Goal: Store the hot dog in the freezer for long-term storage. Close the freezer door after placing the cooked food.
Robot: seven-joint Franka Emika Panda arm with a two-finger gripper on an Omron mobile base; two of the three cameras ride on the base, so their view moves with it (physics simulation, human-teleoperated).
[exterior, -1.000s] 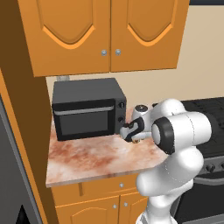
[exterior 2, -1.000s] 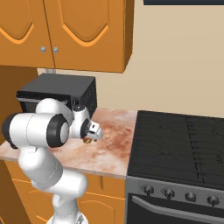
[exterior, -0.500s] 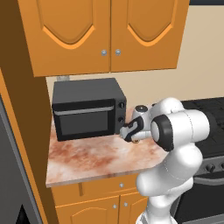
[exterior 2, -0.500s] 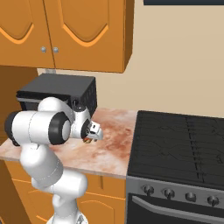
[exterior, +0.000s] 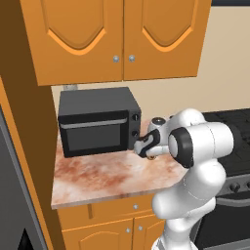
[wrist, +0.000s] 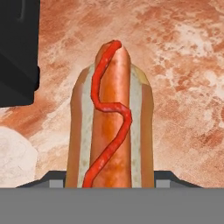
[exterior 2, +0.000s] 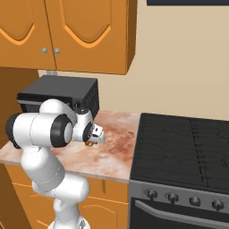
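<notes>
Gripper: our gripper (exterior 2: pixel 95 137) sits low over the marble counter (exterior: pixel 97 178), just in front of the microwave's right end; in the hand view its two dark fingertips (wrist: pixel 51 180) flank the lower end of the hot dog (wrist: pixel 111 127), one at each side of the bun.
Jaws: clenched on the hot dog, with the bun filling the gap between the tips.
Hot dog: we see a reddish-brown sausage in a tan bun with a wavy red line of ketchup along its top, pointing away from the hand; in the right base view a small orange bit of it (exterior 2: pixel 91 143) shows just under the hand.
Contact with counter: we cannot tell whether the hot dog rests on the stone or is raised off it.
Microwave: the black microwave (exterior: pixel 97 127) stands at the back of the counter against the wall, door shut, its dark corner (wrist: pixel 17 48) just beside the hot dog at the upper left of the hand view.
Arm: our white arm (exterior: pixel 195 146) bends forward over the counter's right part, hand turned toward the microwave.
Stove: a black stovetop (exterior 2: pixel 179 147) adjoins the counter on its right, knobs along its front.
Cabinets: orange wall cabinets (exterior: pixel 117 34) hang above the microwave, doors shut.
Fridge: a grey edge (exterior: pixel 12 195) shows at the far left of the left base view, past an orange side panel.
</notes>
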